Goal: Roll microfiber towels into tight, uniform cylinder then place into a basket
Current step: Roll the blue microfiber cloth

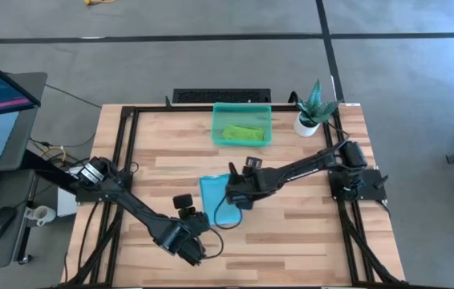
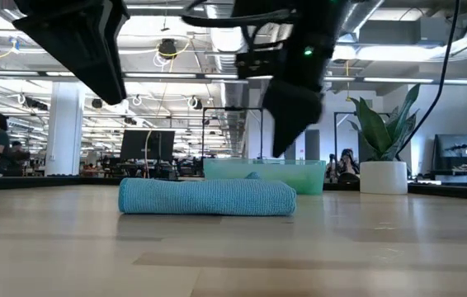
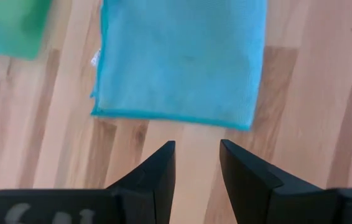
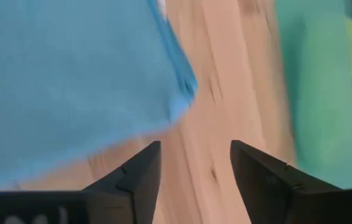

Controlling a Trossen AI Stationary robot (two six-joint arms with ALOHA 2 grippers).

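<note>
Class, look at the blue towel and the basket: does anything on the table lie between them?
Nothing visible does. Bare wood separates the blue towel from the basket; only the right pincer, open, hangs beside the towel, above the table.

Light turquoise blue towel [image 1: 216, 199] folded into a broad rectangle on the bare wood of the counter, near the middle; seen from table height [image 2: 207, 198] as a low, thick, flat-lying bundle with rounded ends; lime green towel [image 1: 243, 132] lying crumpled inside the translucent teal-green basket [image 1: 218, 136]; basket standing toward the far edge, well apart from the blue towel.
</note>
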